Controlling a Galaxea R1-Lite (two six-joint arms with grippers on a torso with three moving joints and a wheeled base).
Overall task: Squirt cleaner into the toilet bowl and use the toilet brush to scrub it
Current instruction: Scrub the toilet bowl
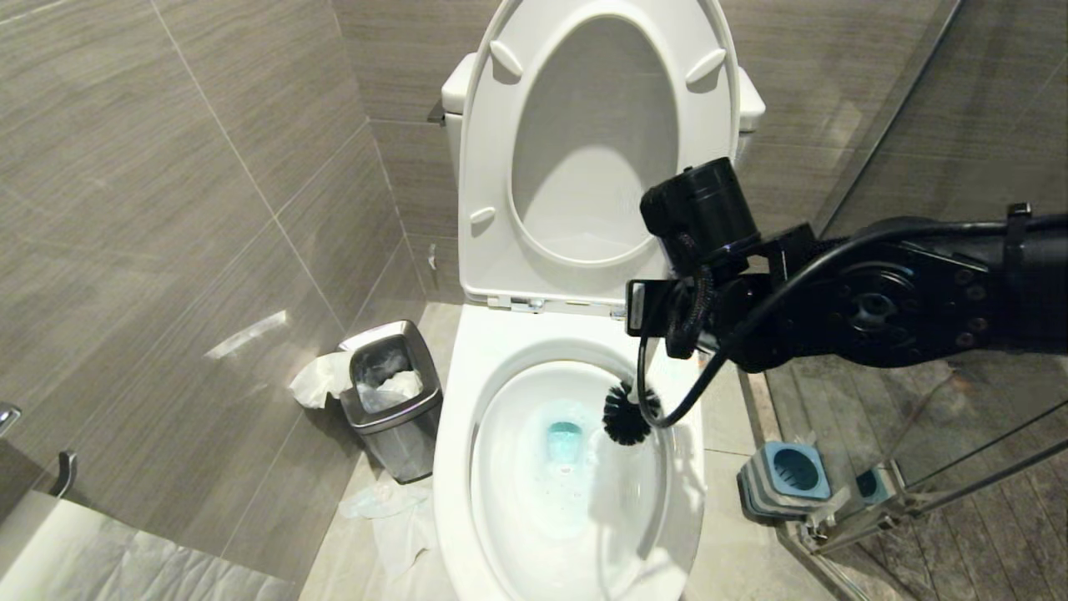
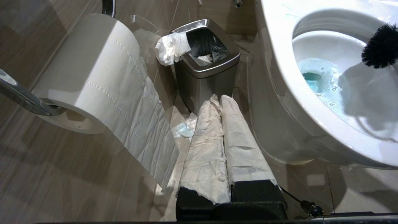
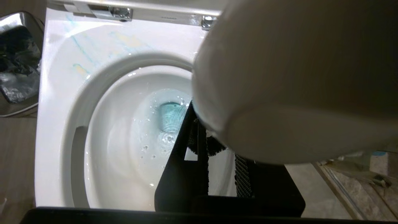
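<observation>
The white toilet bowl stands with its seat and lid raised. Teal-blue cleaner tints the water in the basin, and faint blue streaks mark the back rim. The toilet brush's black bristle head hangs inside the bowl at the right side, just above the water. My right gripper is over the bowl's right rear, shut on the brush's white handle, whose rounded end fills much of the right wrist view. My left gripper, its fingers wrapped in white paper, is shut and empty low beside the bowl.
A square steel waste bin with tissue hanging over its rim stands left of the toilet. The blue-topped brush holder sits on the floor at the right, by the glass shower door. A toilet paper roll hangs near my left arm.
</observation>
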